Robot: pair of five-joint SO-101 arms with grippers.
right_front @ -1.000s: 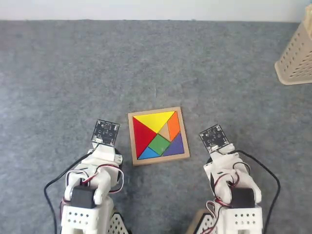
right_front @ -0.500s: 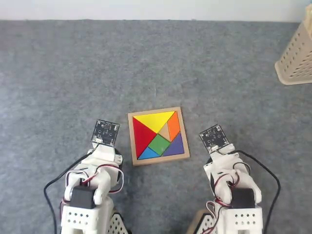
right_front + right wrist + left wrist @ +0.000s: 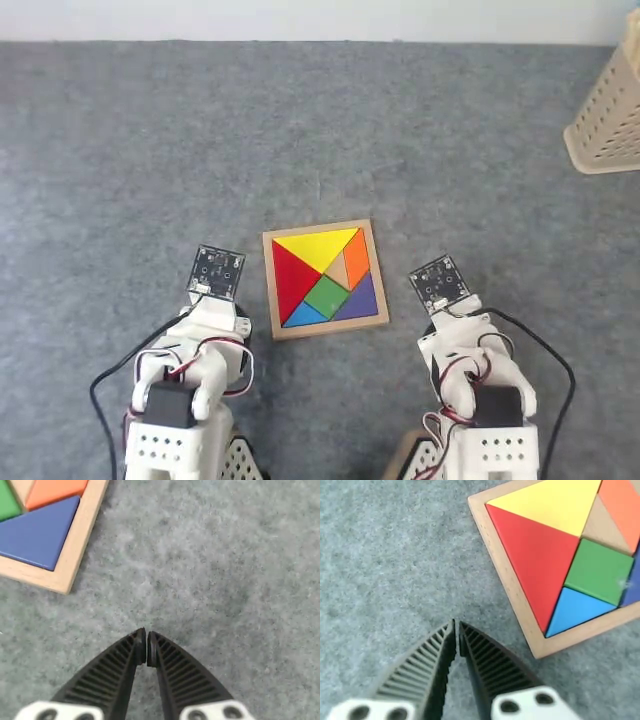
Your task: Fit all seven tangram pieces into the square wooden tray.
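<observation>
Nothing moved since earlier frames: six tangram pieces (image 3: 327,295) sit flush in square wooden tray (image 3: 331,328) on worktop (image 3: 150,150); left tool (image 3: 456,630) and right tool (image 3: 146,635) closed, empty, either side. Task not done, one small triangle still to fit

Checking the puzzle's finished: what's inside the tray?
Six pieces sit in the tray: yellow, red, orange, green, blue and purple, lying flat, edge to edge. They cover the tray's floor except for a small triangular gap between yellow, orange and green.
</observation>
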